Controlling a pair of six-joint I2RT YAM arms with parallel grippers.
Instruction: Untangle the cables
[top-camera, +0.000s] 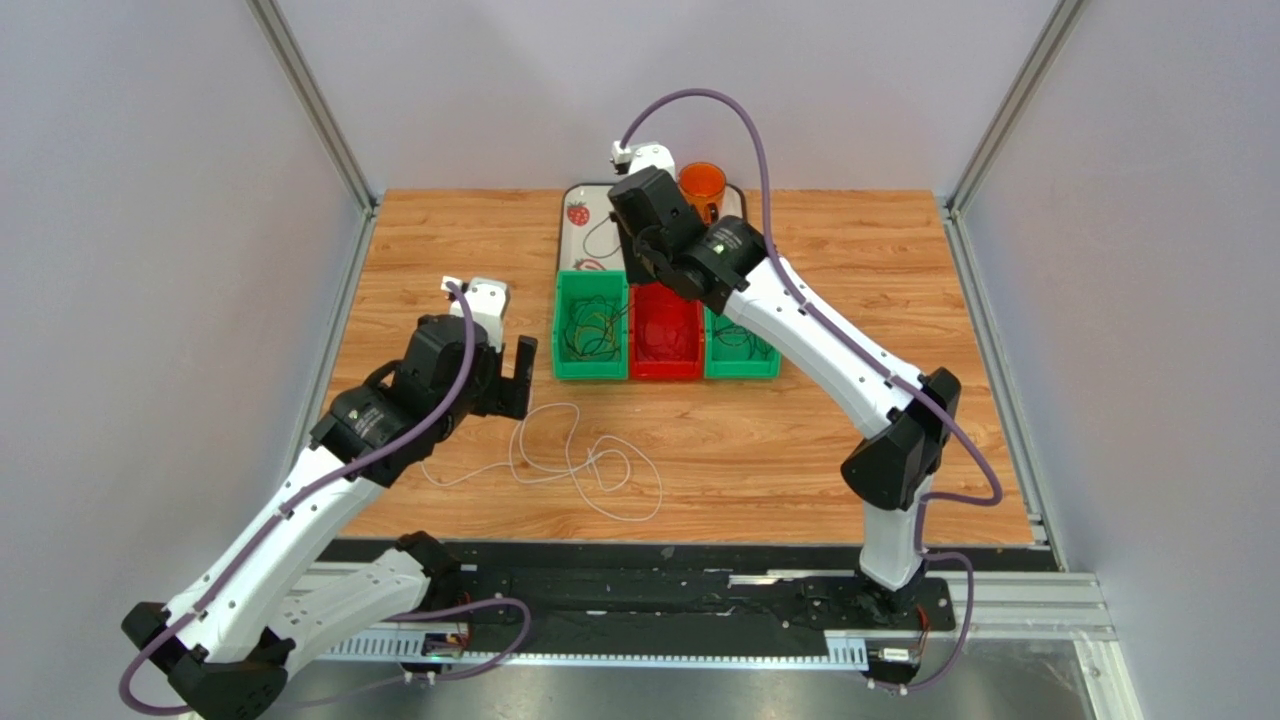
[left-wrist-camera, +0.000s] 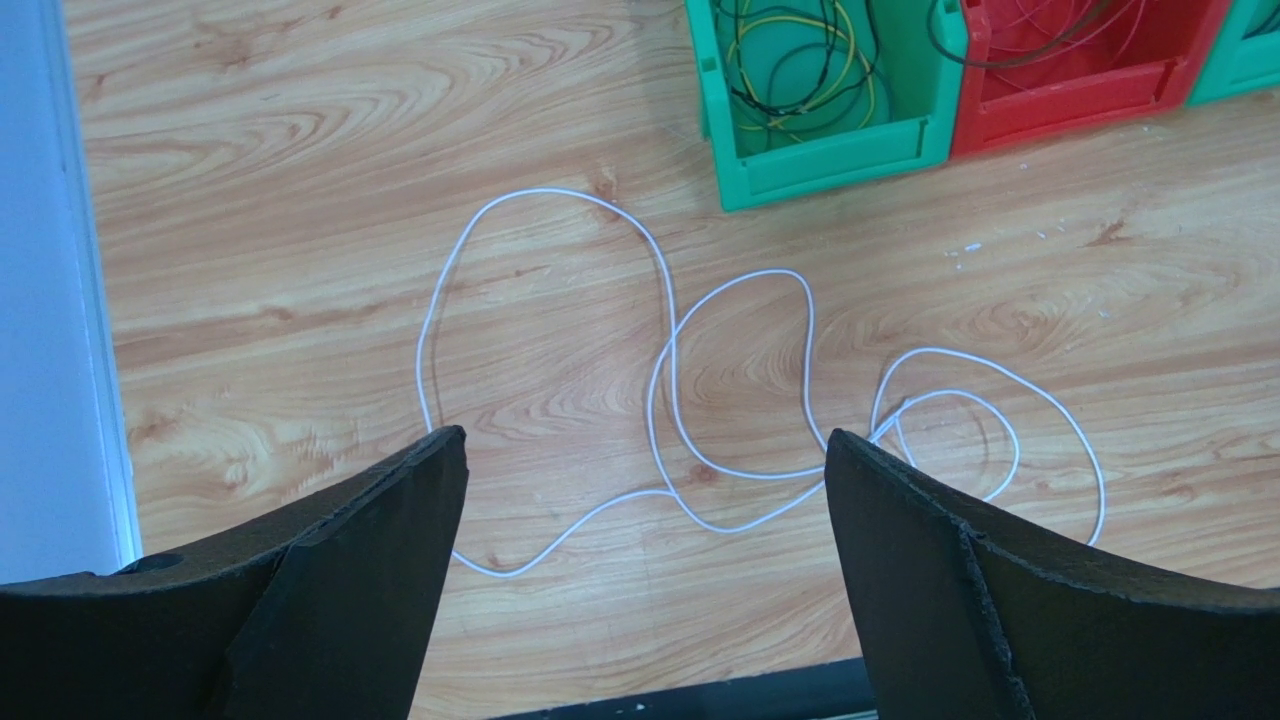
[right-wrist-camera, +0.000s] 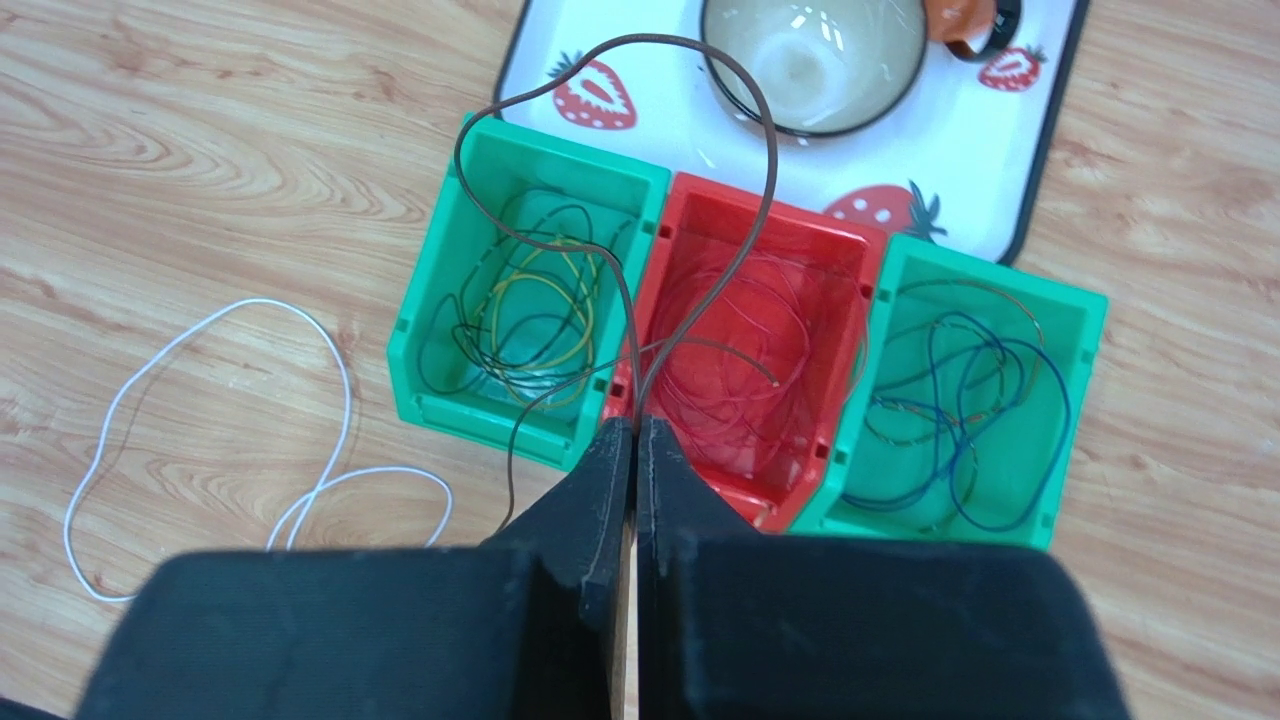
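Right gripper (right-wrist-camera: 634, 435): pressed together, pinching a thin brown cable (right-wrist-camera: 772, 165) at the fingertips. I am holding it above the seam between the left green bin (right-wrist-camera: 425, 278) and the red bin (right-wrist-camera: 827, 228). Its loop is arching over the tray (right-wrist-camera: 526, 60) and the bowl (right-wrist-camera: 819, 68), and one tail is trailing across the green bin's front wall. More cables are lying coiled in all three bins, including the right green bin (right-wrist-camera: 1085, 390).

Left gripper (left-wrist-camera: 643, 438): spread wide, holding nothing. I am hovering it over the white cable (left-wrist-camera: 657, 393), which is lying loose on the table (left-wrist-camera: 301, 150) in several loops, near the bins but apart from the other cables.

Step in hand, as I am judging it: drawing the brown cable clear of the coils.
- Move slowly over the left green bin, watching whether strands in the bins are rising with it. I cannot tell yet whether it is caught on any.
- If strands are coming along, stop and ease back rather than pull.
- Risk: the tail snagging a bin rim and dragging the bin.
- Lower it into the left green bin, well apart from the white cable, so the loops are not crossing.
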